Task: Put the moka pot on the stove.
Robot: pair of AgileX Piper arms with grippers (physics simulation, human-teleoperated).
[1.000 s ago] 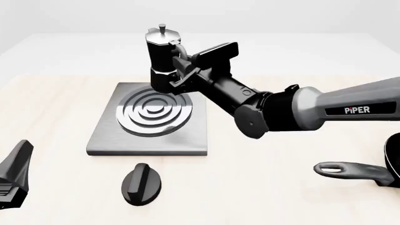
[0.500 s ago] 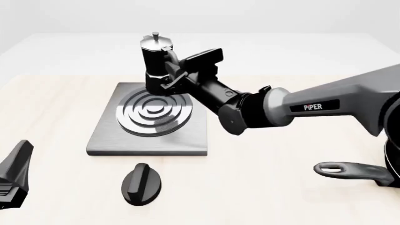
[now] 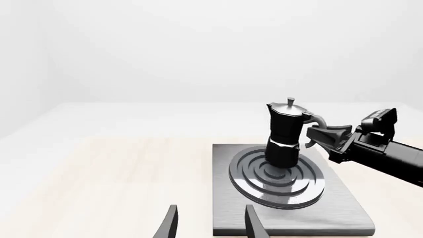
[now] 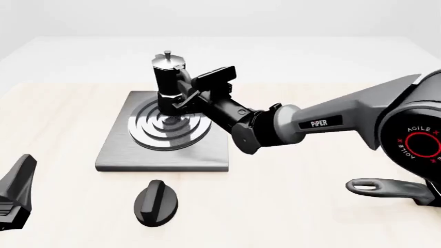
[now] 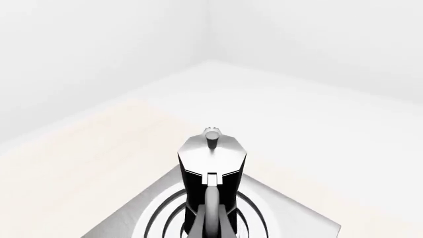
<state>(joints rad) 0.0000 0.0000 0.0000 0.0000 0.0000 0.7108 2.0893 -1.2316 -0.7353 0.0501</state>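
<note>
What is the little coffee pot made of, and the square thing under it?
The moka pot looks like metal: a glossy black faceted body and a shiny silver lid that catches the light. The stove looks like brushed grey metal with a dull sheen, and its ring burner seems dark and matte. These are renders, so this is a guess.

Pale wood table [image 4: 310, 206] (white walls)

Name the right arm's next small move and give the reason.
Probably lower a touch more if any gap remains, then open the right gripper. It is shut on the handle of the moka pot, which stands upright over the middle of the burner rings of the stove. The left wrist view shows the pot's base at the rings; whether it touches them I cannot tell.
</note>
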